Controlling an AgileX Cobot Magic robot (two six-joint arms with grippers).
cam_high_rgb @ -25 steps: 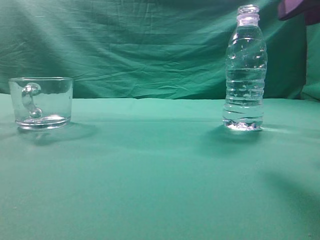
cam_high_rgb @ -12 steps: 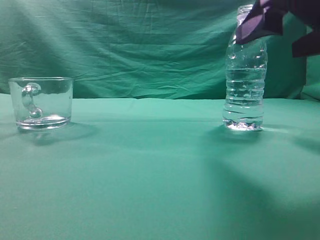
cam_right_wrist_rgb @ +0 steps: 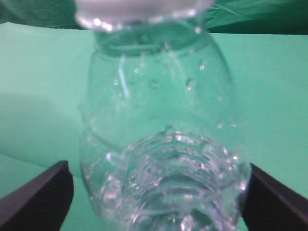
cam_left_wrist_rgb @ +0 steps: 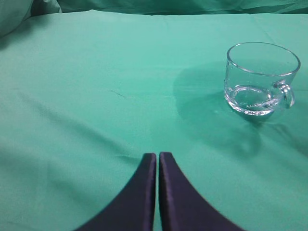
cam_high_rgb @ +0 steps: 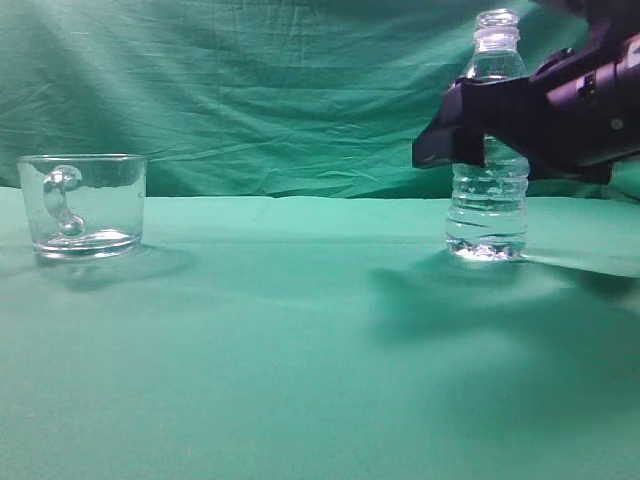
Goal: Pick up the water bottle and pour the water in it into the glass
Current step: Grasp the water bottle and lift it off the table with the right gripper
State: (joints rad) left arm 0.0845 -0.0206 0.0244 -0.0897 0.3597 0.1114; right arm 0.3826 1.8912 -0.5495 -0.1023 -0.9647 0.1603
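The water bottle (cam_high_rgb: 488, 215) stands upright on the green cloth at the right, uncapped, with clear water in it. My right gripper (cam_high_rgb: 455, 135) is open at the bottle's mid height, one finger on each side of its body. In the right wrist view the bottle (cam_right_wrist_rgb: 159, 144) fills the space between the dark fingertips (cam_right_wrist_rgb: 43, 197), with a small gap at the left one. The glass (cam_high_rgb: 85, 205) stands at the far left, handle toward the exterior camera. My left gripper (cam_left_wrist_rgb: 157, 155) is shut and empty over the cloth, with the glass (cam_left_wrist_rgb: 262, 77) ahead to its right.
The green cloth (cam_high_rgb: 300, 350) covers the table and hangs wrinkled as a backdrop (cam_high_rgb: 250, 90). The bottle and the glass stand far apart.
My right gripper came down from the upper right corner and now straddles the bottle's middle. The bottle and the glass have not moved.
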